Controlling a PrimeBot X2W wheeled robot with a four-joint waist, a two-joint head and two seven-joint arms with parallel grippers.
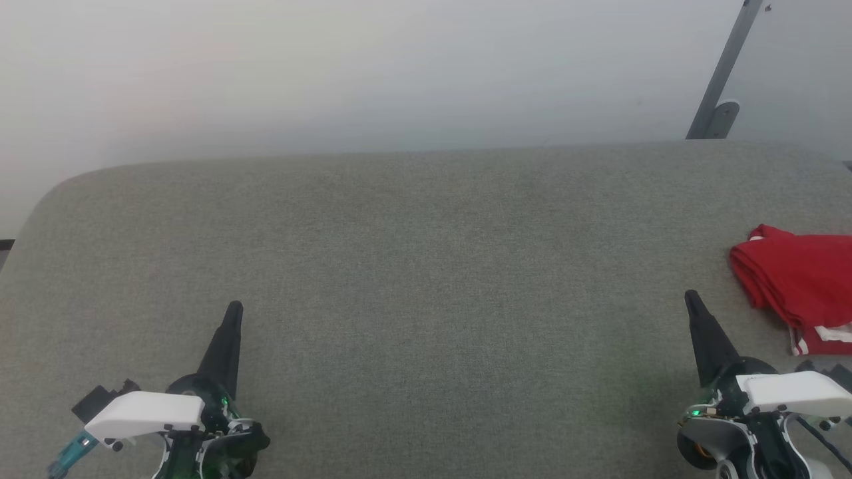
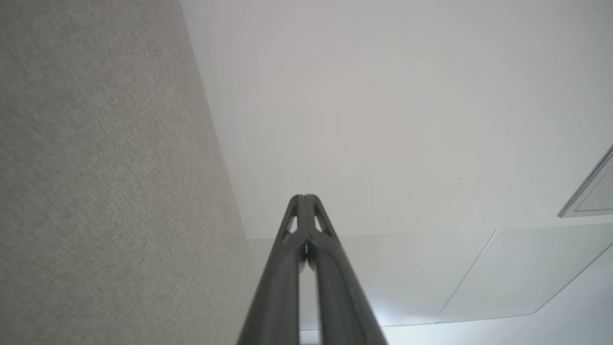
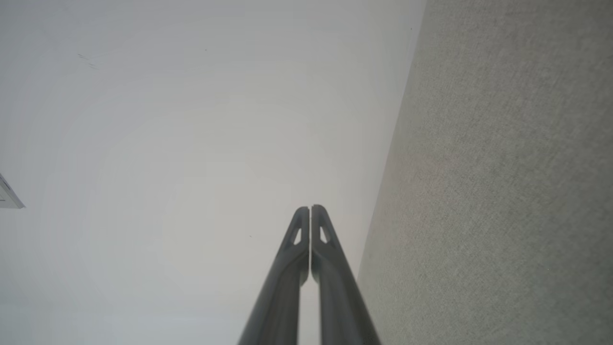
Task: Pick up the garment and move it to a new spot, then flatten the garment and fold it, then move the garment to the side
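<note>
Both my left gripper (image 1: 234,309) and right gripper (image 1: 691,298) are pointing forward, pressed together, gripping nothing; the garment (image 1: 799,279) is lying folded on the grey fabric surface (image 1: 426,266) just right of my right gripper.

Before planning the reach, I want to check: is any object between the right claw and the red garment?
Nothing visible stands between them. The right claw, shut, lies apart from the garment, with bare grey surface in the gap.

Looks like a bare lab or test room: plain white wall (image 1: 333,66), grey fabric-covered surface (image 1: 426,233) with a rounded corner, slanted grey metal strut (image 1: 727,66) behind.
</note>
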